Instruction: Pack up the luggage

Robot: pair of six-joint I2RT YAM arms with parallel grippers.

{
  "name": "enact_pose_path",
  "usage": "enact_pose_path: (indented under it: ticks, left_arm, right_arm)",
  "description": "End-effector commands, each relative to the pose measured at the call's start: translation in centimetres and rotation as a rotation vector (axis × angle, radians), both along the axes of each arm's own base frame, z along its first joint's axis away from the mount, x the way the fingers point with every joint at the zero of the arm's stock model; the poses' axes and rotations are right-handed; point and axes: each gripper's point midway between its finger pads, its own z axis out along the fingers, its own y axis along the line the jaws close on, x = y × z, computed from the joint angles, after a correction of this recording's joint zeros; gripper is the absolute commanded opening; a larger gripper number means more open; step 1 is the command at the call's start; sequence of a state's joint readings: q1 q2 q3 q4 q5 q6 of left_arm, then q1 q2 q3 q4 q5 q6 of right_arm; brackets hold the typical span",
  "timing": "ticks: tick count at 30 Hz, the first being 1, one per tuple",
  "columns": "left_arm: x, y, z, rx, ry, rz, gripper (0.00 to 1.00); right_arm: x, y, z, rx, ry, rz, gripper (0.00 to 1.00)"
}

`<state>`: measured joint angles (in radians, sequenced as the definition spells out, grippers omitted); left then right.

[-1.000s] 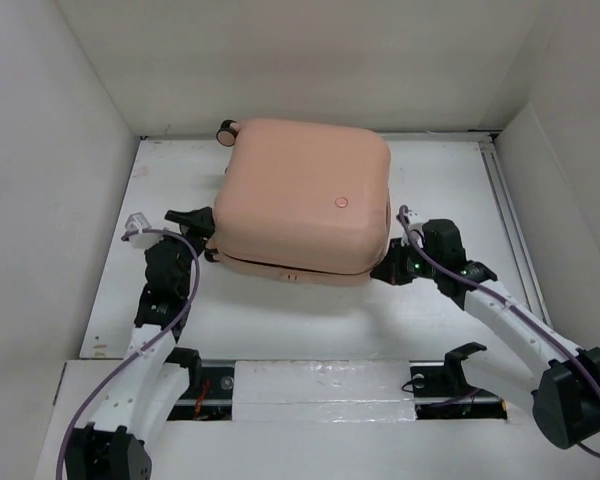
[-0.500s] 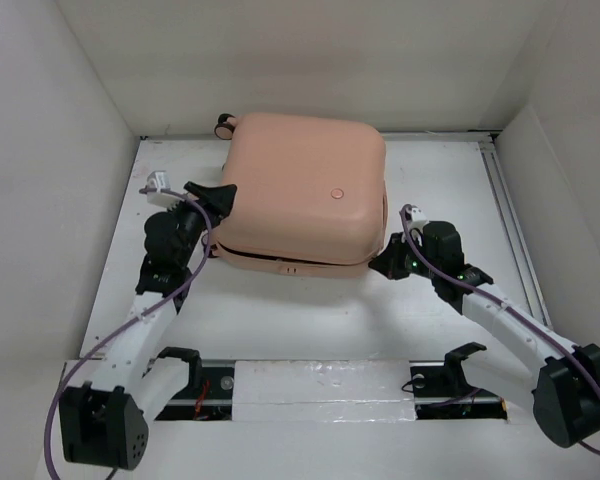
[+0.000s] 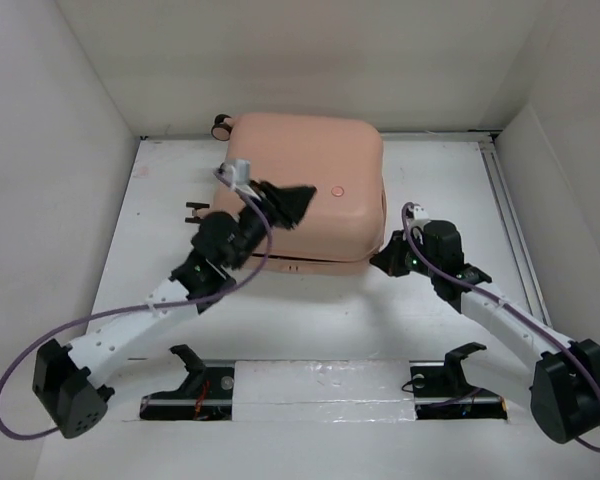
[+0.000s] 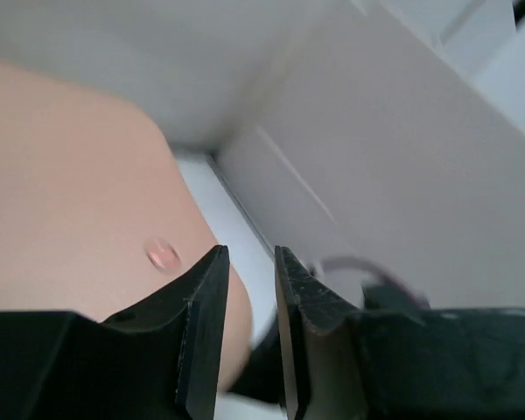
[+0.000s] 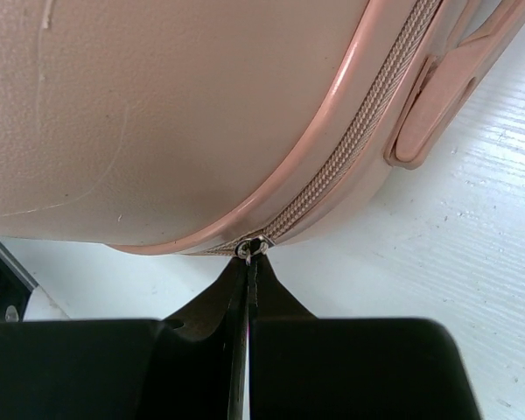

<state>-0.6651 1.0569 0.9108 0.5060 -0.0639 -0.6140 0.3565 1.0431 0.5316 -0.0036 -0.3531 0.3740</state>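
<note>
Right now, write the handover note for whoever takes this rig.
Left gripper: jaws slightly apart, empty, over the top shell of the suitcase, beside its round button mark.
Right gripper: jaws shut on the zipper pull at the suitcase's near right corner.
Suitcase: lid down, flat on the table.
Done: lid closed; the zipper teeth beyond the pull are meshed.
Left: probably zipping the rest; how much is unzipped cannot be seen.

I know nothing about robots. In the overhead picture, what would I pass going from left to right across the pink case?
Small wheel of the luggage → left gripper → round button → right gripper, shut on the zipper pull.
</note>
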Motion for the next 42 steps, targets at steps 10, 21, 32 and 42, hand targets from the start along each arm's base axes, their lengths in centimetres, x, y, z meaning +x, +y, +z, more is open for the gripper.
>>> enact_pose_path:
  ticks: [10,21,32,42]
  left_arm:
    - [-10.3,-8.5,-24.0,0.377,0.304,-0.146,0.24]
    - [-6.4,-12.7,-26.3,0.404,0.326,-0.093,0.24]
    - [-4.4,-15.9,-27.7,0.382,0.362,-0.118,0.24]
    - [-3.2,-16.4,-27.0,0.328,0.369,-0.155,0.24]
  right_arm:
    - [3.6,-1.9,5.2,0.059,-0.235,-0.144,0.0]
    - [-0.8,-1.7,3.3,-0.008,-0.126,-0.113,0.0]
    - [-5.9,3.5,5.3,-0.073,-0.127,0.054,0.0]
    - [-7.8,7.9,7.5,0.018,-0.199,0.171,0.0]
